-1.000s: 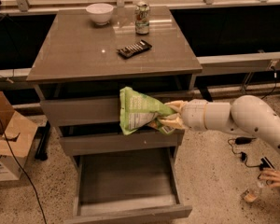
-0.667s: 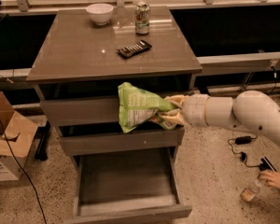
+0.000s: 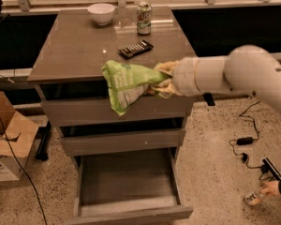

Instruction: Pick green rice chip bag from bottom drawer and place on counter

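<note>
My gripper [image 3: 163,80] is shut on the right end of the green rice chip bag [image 3: 126,84]. It holds the bag in the air at the counter's front edge, in front of the top drawer. The bag hangs tilted, with its white printed panel facing down and forward. The counter [image 3: 79,50] is the glossy grey-brown top of the cabinet. The bottom drawer [image 3: 126,182] is pulled out and its box interior shows nothing in it. My white arm [image 3: 239,74] reaches in from the right.
On the counter stand a white bowl [image 3: 101,13], a green-and-white can [image 3: 143,18] and a dark snack bar. A cardboard box [image 3: 7,139] sits on the floor at left. Cables [image 3: 246,139] and a hand holding a bottle [image 3: 262,193] are at the lower right.
The gripper has lifted the bag higher, from in front of the upper drawers to the level of the counter's front edge.
</note>
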